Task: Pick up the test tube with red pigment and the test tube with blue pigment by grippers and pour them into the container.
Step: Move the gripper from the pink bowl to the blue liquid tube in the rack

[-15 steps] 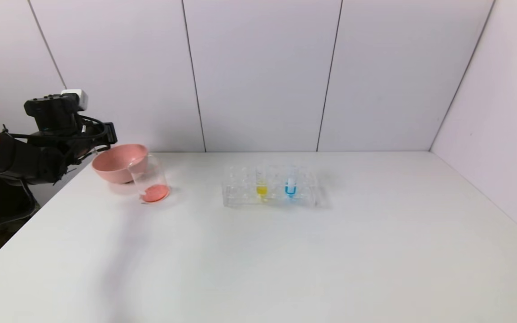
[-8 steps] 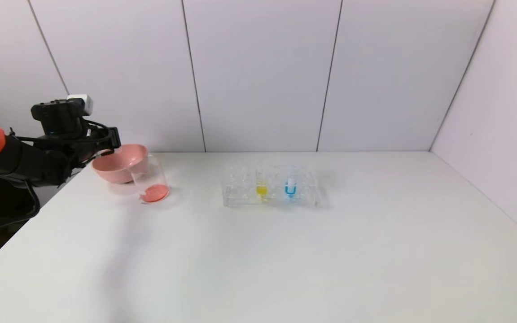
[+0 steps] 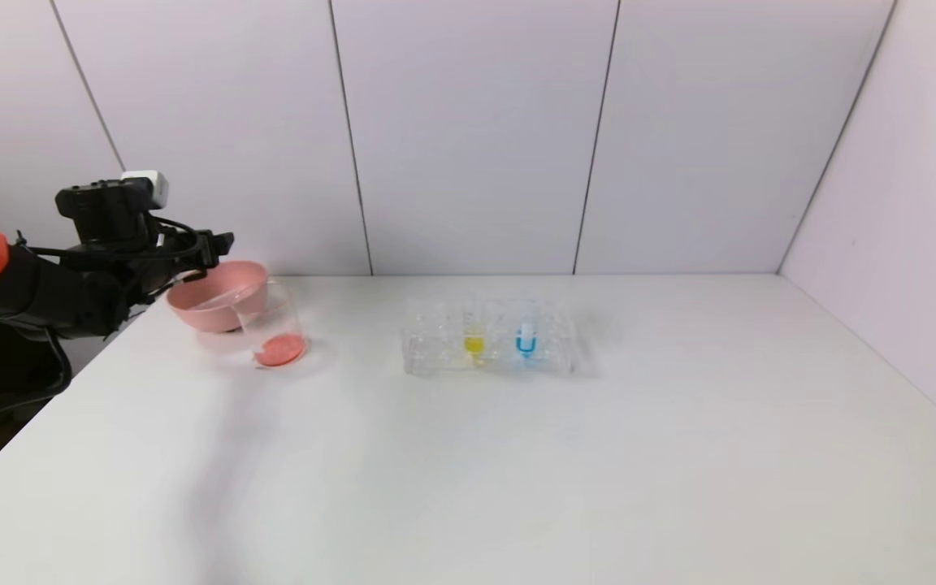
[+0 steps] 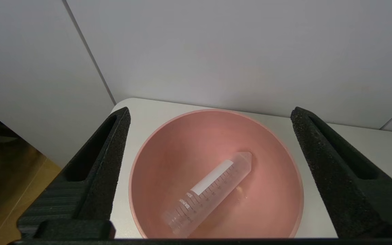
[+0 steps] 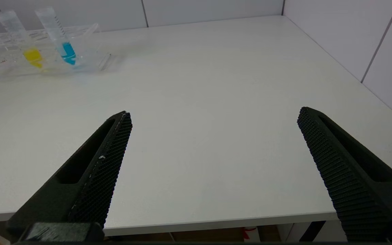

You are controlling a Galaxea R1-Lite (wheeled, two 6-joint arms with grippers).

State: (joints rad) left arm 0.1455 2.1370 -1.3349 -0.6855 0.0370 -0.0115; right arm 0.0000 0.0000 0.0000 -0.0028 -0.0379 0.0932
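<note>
My left gripper [image 3: 220, 240] hangs open and empty just above the pink bowl [image 3: 200, 315] at the table's far left; in the left wrist view its jaws [image 4: 210, 112] stand wide on either side of the bowl [image 4: 168, 149]. An empty clear graduated tube [image 4: 213, 190] lies tilted inside the bowl. No tube holding red liquid shows. The glass beaker [image 3: 277, 325] beside the bowl has orange-red liquid in its bottom. The tube with blue liquid [image 3: 526, 338] stands in the clear rack [image 3: 435, 345]; it also shows in the right wrist view [image 5: 67, 52]. My right gripper [image 5: 214, 114] is open and empty at the table's front edge.
A tube with yellow liquid [image 3: 474, 340] stands in the rack left of the blue one. White wall panels close the back and the right side. The left table edge runs just beside the bowl.
My left gripper has stayed over the bowl, and its jaws have spread apart. The beaker, rack and its tubes have not moved.
</note>
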